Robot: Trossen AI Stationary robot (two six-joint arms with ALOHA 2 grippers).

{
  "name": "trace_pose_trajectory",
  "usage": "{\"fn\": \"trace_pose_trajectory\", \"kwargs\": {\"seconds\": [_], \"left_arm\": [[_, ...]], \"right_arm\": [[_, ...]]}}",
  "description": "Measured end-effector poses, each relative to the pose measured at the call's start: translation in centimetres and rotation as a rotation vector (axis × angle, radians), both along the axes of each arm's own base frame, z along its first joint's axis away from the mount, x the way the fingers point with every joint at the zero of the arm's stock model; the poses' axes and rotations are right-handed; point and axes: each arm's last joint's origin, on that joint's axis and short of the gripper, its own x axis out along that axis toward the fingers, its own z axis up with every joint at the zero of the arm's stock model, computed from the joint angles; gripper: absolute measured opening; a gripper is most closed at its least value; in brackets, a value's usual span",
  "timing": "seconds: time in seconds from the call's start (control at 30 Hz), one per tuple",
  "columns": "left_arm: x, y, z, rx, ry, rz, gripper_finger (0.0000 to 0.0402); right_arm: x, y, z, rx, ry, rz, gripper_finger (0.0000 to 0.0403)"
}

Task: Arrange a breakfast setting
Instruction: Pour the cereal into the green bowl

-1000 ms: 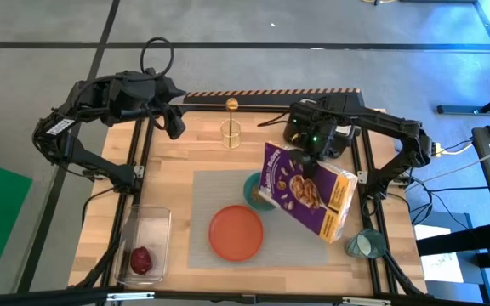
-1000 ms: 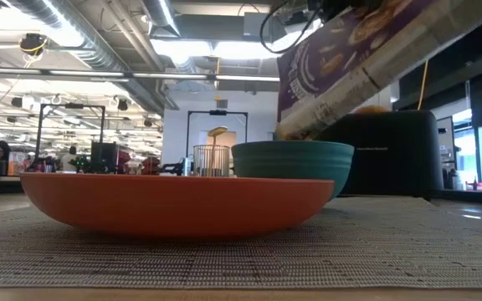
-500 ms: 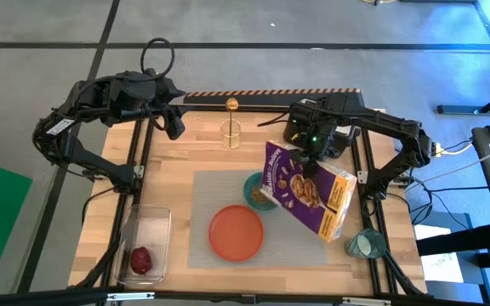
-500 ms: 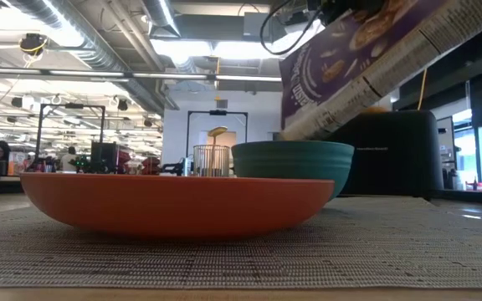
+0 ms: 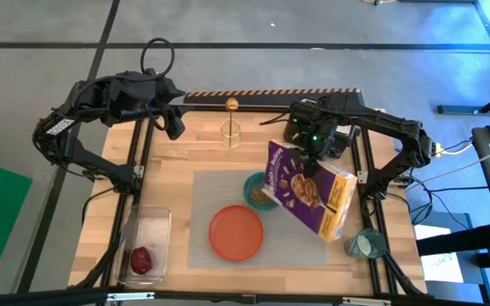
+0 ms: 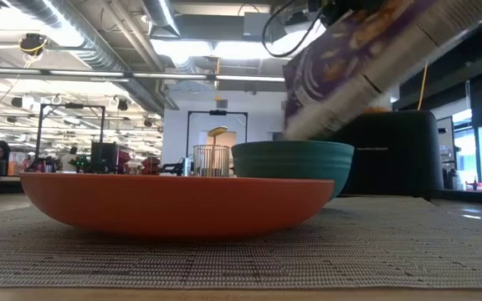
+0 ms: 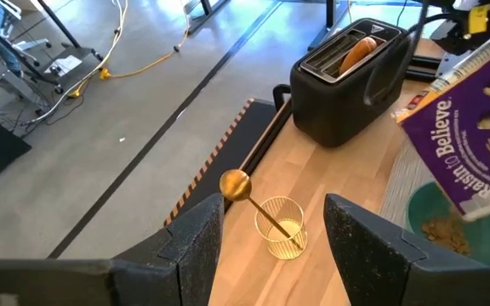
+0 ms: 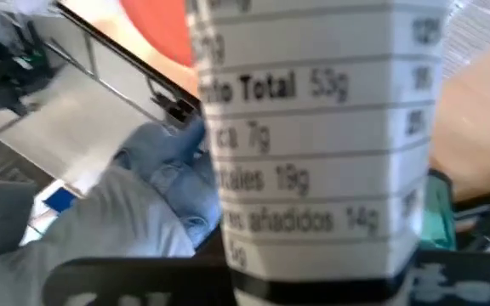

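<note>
Your teal bowl [image 5: 254,189] sits on the far part of the grey woven placemat [image 5: 201,219], with brown cereal already showing inside it in the left wrist view. Tilted over it is the purple raisin-bran cereal box [image 5: 306,189], open corner down toward the bowl. The right gripper [image 5: 310,157] is clamped on the box's upper edge, fingers pressed to the cardboard sides. Compared with a second ago, you have swung the box's low corner slightly right and up, away from the bowl's middle; in the low view its print now looks smeared.

The round orange plate [image 5: 236,232] lies smooth and shallow just near-left of the bowl on the placemat. The small teal cup [image 5: 366,245] stands off the mat at the tabletop's near right edge. The gold spoon [image 7: 249,197] leans in a gold wire holder [image 7: 281,227] at the far side. A bagel [image 7: 356,53] sticks out of the black toaster [image 7: 347,85]. The dark red fruit [image 5: 141,258] rests in the clear rectangular tub [image 5: 145,244], near left.

Your left gripper [image 5: 173,124] hangs over the tabletop's far left corner, fingers wide apart and empty.
</note>
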Motion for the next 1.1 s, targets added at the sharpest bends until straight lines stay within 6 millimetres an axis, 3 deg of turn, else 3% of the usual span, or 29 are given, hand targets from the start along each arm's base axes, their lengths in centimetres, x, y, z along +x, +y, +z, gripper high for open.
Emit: {"fn": "trace_pose_trajectory", "kwargs": {"seconds": [0.87,1.1], "left_arm": [[0.0,0.0,0.0,0.0,0.0,0.0,0.0199],[0.0,0.0,0.0,-0.001,0.004,0.0,0.0199]], "right_arm": [[-0.1,-0.4,-0.1,-0.047,-0.016,0.016,0.0009],[0.2,0.8,-0.2,-0.144,-0.045,0.122,0.0011]]}}
